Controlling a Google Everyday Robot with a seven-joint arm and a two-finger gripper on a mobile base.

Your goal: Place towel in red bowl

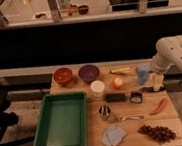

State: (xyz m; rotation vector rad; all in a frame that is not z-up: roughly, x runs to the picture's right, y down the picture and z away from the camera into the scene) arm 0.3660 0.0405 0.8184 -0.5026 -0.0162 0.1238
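The wooden table [140, 117] carries one towel [114, 135], one red bowl [63, 76] and one purple bowl [88, 73], along with one green tray [44, 135]. The towel, a blue-grey crumpled square, lies at the table's front edge, just right of the tray and well apart from the red bowl, which sits at the far left corner beside the purple one. The single white arm [175, 51] comes in from the right and bends down, so the gripper [158, 83] hangs over the table's right edge near a blue cup [143, 73]; whether it is open or closed, or has hold of anything, I cannot tell. Between towel and red bowl stand a white cup [97, 89] and a metal cup [105, 112]. An orange [118, 82], a black block [115, 97], a bunch of grapes [157, 133] and a red-orange vegetable [159, 106] lie to the right.
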